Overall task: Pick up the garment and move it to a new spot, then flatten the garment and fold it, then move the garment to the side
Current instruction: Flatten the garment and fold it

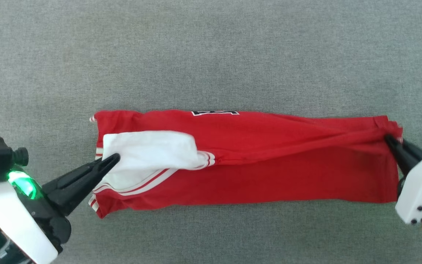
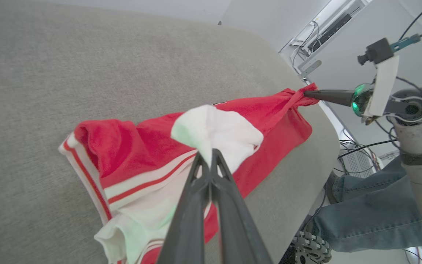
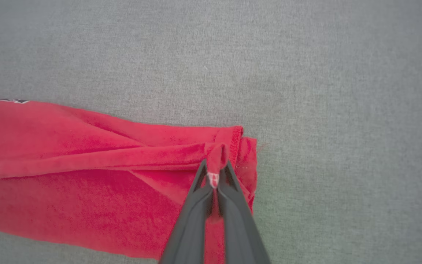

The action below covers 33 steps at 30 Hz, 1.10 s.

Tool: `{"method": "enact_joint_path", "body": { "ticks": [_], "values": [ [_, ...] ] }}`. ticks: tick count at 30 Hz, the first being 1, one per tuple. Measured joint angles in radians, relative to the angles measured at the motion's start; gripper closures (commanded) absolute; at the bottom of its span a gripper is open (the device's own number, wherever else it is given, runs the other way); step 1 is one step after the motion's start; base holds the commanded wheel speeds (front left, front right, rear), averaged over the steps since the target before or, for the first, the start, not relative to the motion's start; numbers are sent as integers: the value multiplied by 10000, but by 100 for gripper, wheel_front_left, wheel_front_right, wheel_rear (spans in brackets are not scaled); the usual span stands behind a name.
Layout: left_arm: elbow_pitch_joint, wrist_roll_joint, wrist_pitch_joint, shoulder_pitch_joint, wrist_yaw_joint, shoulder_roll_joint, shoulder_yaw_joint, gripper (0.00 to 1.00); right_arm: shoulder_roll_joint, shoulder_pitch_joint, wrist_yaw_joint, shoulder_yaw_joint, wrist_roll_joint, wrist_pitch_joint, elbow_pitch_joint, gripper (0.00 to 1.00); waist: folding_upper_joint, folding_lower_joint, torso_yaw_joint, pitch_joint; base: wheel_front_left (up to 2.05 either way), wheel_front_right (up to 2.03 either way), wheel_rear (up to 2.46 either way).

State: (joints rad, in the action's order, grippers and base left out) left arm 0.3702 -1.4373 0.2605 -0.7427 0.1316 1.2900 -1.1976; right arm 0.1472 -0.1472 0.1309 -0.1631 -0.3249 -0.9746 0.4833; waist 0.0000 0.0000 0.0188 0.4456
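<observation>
Seemingly taut between two dark pincers, a red jersey [image 1: 269, 165] lay folded into a long band across the middle of the head view, resting on a grey woven surface [image 1: 211, 55] that ran out to every edge of the frame. At the lower left, the left gripper [image 1: 114, 158] had its fingers pressed together on the edge of the white sleeve [image 1: 148, 150], which was folded over the red body at the shirt's left end, with red-and-white striped trim [image 1: 137, 185] curving just below it. At the right edge of the frame, the right gripper [image 1: 388, 138] pinched a bunched corner of the red hem, and creases ran from that point leftward along the cloth. A sliver of black, white-edged lettering [image 1: 214, 112] peeked out along the band's upper edge, near its middle. A green light [image 1: 20, 183] glowed on the left wrist housing at the lower left. Seen from the right wrist, a small tuft of red fabric stood up between the closed fingertips. Seen from the left wrist, the surface curved away toward the upper right, and past its edge, at the lower right of that frame, a person's leg in blue jeans [image 2: 365, 216] showed near loose cables [image 2: 357, 146] on the floor.
</observation>
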Motion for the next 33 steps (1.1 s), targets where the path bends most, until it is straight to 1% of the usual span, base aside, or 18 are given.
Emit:
{"method": "enact_joint_path", "body": {
  "ticks": [3, 5, 8, 11, 13, 15, 18, 19, 20, 21, 22, 23, 24, 25, 27, 30, 33],
  "values": [
    [-374, 209, 8, 964, 2, -359, 458, 100, -190, 538, 0, -188, -19, 151, 31, 100, 0, 0, 70, -17, 0, 0, 0],
    [-723, 387, 8, 1585, 2, -721, 673, 100, -251, 707, 0, -278, -19, 297, -151, 100, 0, 0, 90, -6, 0, 0, 0],
    [-1417, 894, 10, 2098, 0, -1292, 853, 100, -332, 709, 0, -313, -17, 614, -802, 100, 0, 0, 99, 11, 0, 0, 0],
    [-1893, 945, 8, 2405, 0, -1929, 1011, 100, -487, 567, 0, -199, -125, 1039, -1559, 100, 0, 0, 77, 12, 0, 0, 0],
    [-2272, 1198, 8, 2460, 2, -2102, 1089, 100, -477, 407, 0, -82, -21, 1319, -2040, 100, 0, 0, 38, 10, 0, 0, 0],
    [-2493, 1225, 8, 2552, 2, -2305, 1204, 100, -489, 198, 0, 21, -29, 1561, -2445, 100, 0, 0, -4, 9, 0, 0, 0],
    [-2769, 1386, 10, 2655, 2, -2502, 1367, 100, -497, -26, 0, 192, -17, 1839, -2834, 100, 0, 1, -62, 9, 0, 0, 0],
    [-2826, 1480, 10, 2684, 2, -2543, 1411, 100, -495, -80, 0, 232, -17, 1919, -2926, 87, 0, 0, -72, -3, 0, 0, 0],
    [-2880, 1542, 8, 2725, 2, -2602, 1499, 96, -495, -109, 0, 272, -23, 1994, -2964, 56, 0, 0, -78, -17, 0, 0, 0],
    [-2905, 1561, 10, 2777, 2, -2677, 1630, 80, -500, -121, 0, 270, -59, 2061, -2976, 0, 0, 1, -82, -33, 0, 0, 0],
    [-2922, 1632, 8, 2822, 2, -2746, 1781, 68, -500, -123, 0, 257, -84, 2105, -2970, 0, 0, 1, -81, -52, 0, 0, 0],
    [-2932, 1726, 8, 2884, 2, -2803, 1988, 51, -489, -119, 0, 245, -82, 2104, -2945, 0, 0, 1, -77, -74, 0, 0, 0],
    [-2928, 1795, 8, 2976, 2, -2859, 2215, 29, -472, -102, 0, 242, -73, 2088, -2865, 0, 0, 0, -70, -102, 0, 0, 0],
    [-2905, 1797, 8, 3081, 2, -2905, 2406, 18, -433, -71, 0, 240, -73, 2031, -2736, 0, 0, 0, -62, -131, 0, 0, 0],
    [-2915, 1952, 8, 3379, 2, -3020, 2917, 0, -349, -5, 0, 161, -100, 1902, -2408, 0, 0, 1, -43, -187, 0, 0, 0],
    [-2993, 2393, 10, 3864, 2, -3260, 3764, 0, -290, 75, 0, -115, -194, 1599, -1964, 0, 0, 0, -21, -270, 0, 0, 0],
    [-3099, 2773, 8, 4451, 2, -3822, 4679, 0, -301, 153, 0, -558, -217, 1287, -1906, 0, 0, 0, 46, -341, 0, 0, 0]
  ]
}}
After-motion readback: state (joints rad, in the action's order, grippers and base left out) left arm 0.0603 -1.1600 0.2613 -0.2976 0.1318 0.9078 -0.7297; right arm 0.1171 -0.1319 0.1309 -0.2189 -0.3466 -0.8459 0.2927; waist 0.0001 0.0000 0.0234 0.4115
